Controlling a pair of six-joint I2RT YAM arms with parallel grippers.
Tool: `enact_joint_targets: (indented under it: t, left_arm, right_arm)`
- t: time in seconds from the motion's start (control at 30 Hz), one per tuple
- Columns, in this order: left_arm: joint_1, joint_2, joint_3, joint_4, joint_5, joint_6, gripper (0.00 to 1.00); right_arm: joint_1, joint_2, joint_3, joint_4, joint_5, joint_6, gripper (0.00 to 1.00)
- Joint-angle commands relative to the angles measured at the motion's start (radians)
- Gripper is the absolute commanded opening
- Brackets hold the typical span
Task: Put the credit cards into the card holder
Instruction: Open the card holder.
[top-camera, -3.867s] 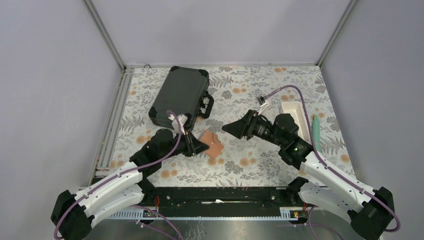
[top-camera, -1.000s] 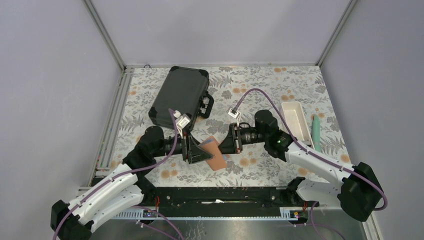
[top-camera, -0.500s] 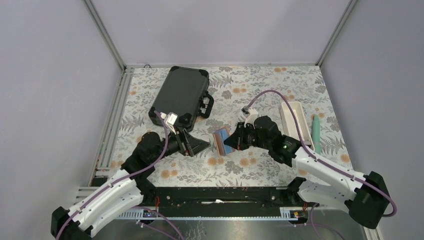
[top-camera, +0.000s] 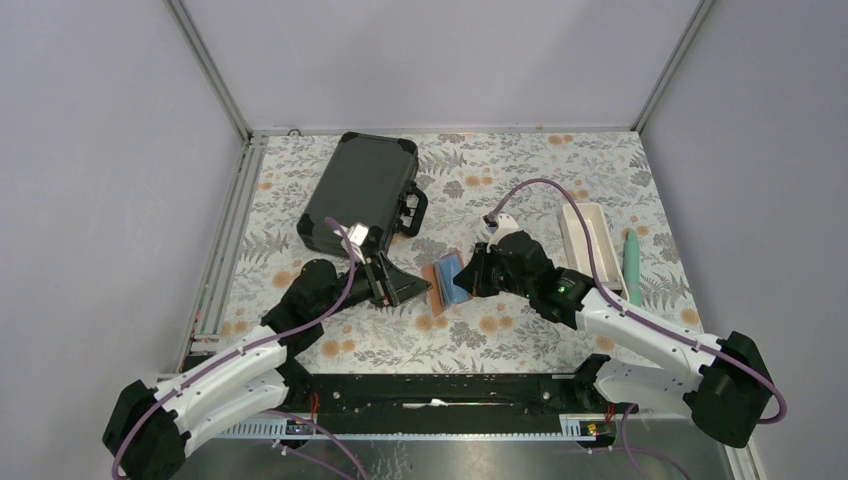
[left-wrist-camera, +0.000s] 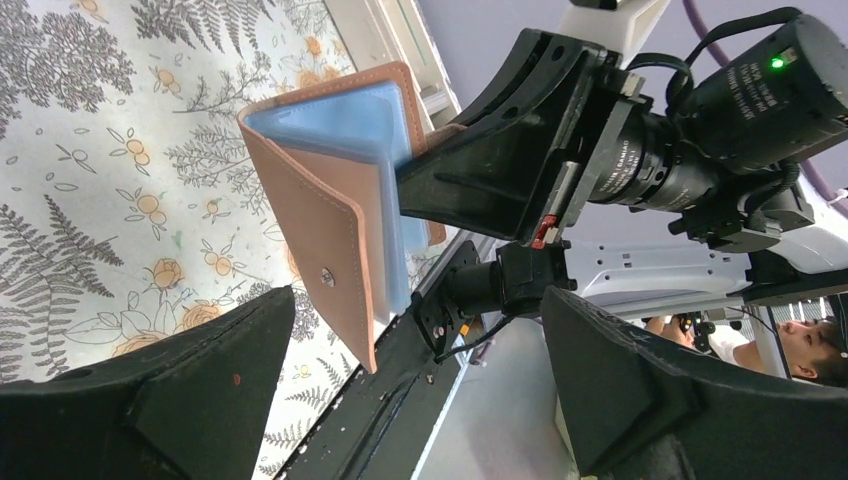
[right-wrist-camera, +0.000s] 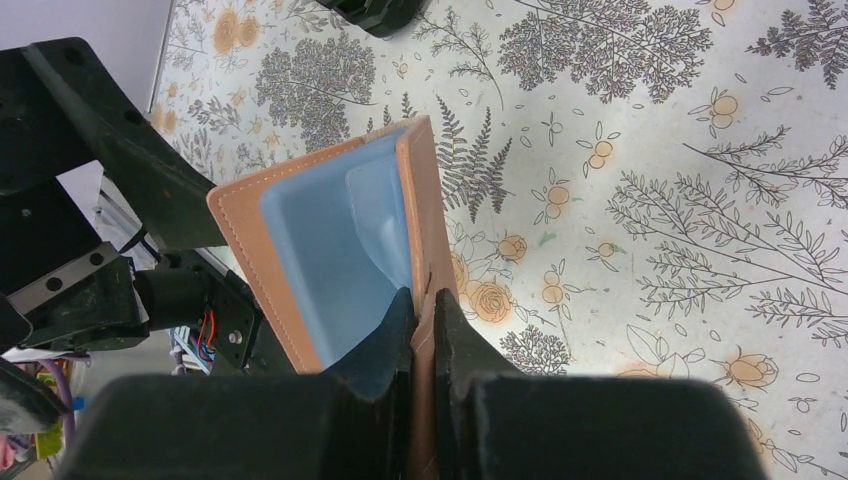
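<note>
Tan card holder (right-wrist-camera: 330, 250) pinched by right claw (right-wrist-camera: 422, 302).

card holder (right-wrist-camera: 340, 240) 6 o'clock edge buried between right gripper (right-wrist-camera: 422, 335) fingers; pocket contents impossible to tell; left gripper (left-wrist-camera: 418, 300) fingers cropped at 6 o'clock frame edge; black case (top-camera: 360, 185) 6 o'clock corner behind left arm (top-camera: 310, 290)

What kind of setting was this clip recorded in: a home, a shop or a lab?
Most likely a lab test cell, not a home: plain grey panel walls on metal frame posts, a table under a floral cover, and two robot arms bolted along its near edge.
</note>
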Motion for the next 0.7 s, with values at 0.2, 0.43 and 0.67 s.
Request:
enact_joint_targets:
  t: [0.2,0.43,0.67]
  left_arm:
    - [-0.025,0.143,-0.003,0.185,-0.017,-0.022,0.96]
    - [-0.034,0.19,0.013,0.156,-0.025,-0.007,0.46]
    - [-0.038,0.215,0.012,0.064,-0.091,0.008,0.29]
  right_arm:
    - [0.014,-0.006,0.031,0.05,0.012,0.013,0.0]
    - [0.014,-0.011,0.022,0.062,0.002,0.023,0.0]
    - [0.014,-0.024,0.002,0.109,-0.035,0.043,0.0]
